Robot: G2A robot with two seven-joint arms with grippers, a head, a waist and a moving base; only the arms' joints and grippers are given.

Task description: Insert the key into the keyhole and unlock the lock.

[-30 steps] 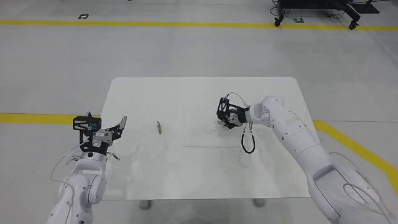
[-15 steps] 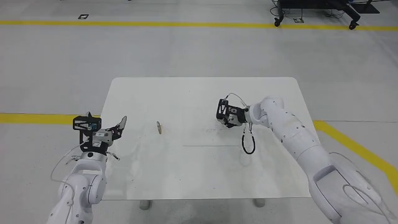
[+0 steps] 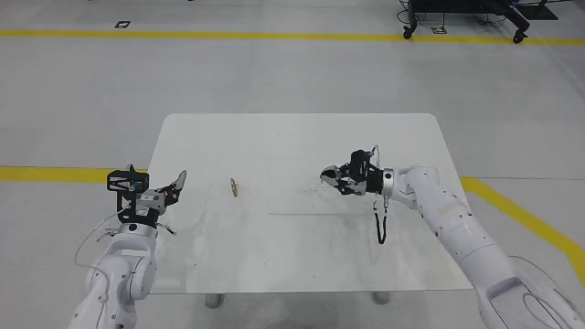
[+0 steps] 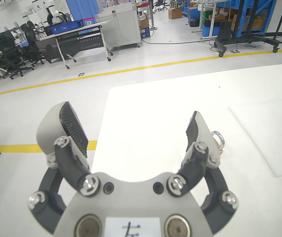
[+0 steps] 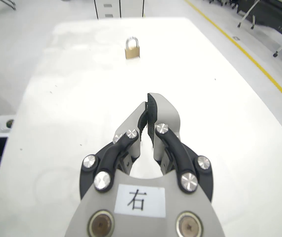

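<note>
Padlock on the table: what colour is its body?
The padlock body is brass-gold; right wrist view.

I recorded my left gripper point(image 4: 132, 122) with fingers spread wide. My right gripper point(image 5: 147, 104), well apart at its 3 o'clock in the top view, was pressed closed.

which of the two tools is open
The left tool, the one nearer the padlock: it is spread wide, while the right tool is pressed shut.
</note>
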